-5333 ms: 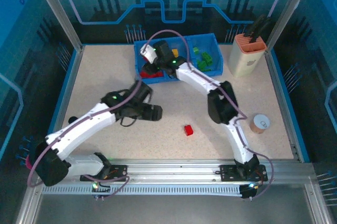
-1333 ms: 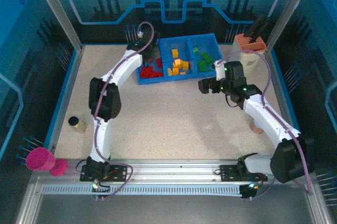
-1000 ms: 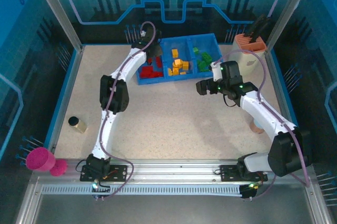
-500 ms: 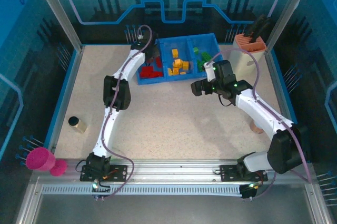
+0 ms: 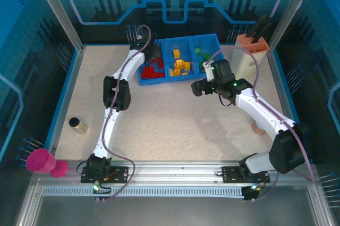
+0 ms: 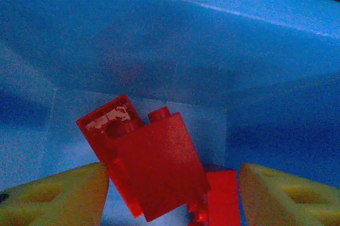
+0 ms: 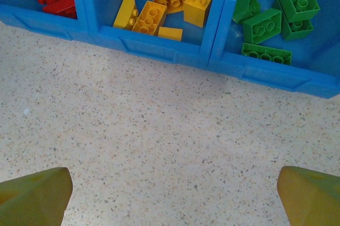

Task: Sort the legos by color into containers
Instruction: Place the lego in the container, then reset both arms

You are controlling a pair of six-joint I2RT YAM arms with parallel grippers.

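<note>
Two grippers, both with jaws apart. Left gripper (image 6: 172,183) is down inside the blue tray (image 6: 159,40), in the red compartment. A red brick (image 6: 151,157) sits tilted between its fingers, close against the left one, with a clear gap to the right one. It looks dropped rather than gripped, so likely the drop-off. Right gripper (image 7: 170,183) hovers wide and empty over bare table, probably parked clear. Yellow bricks (image 7: 183,2) are straight ahead of it, green bricks (image 7: 265,24) ahead-right. Sorting looks nearly finished.
</note>
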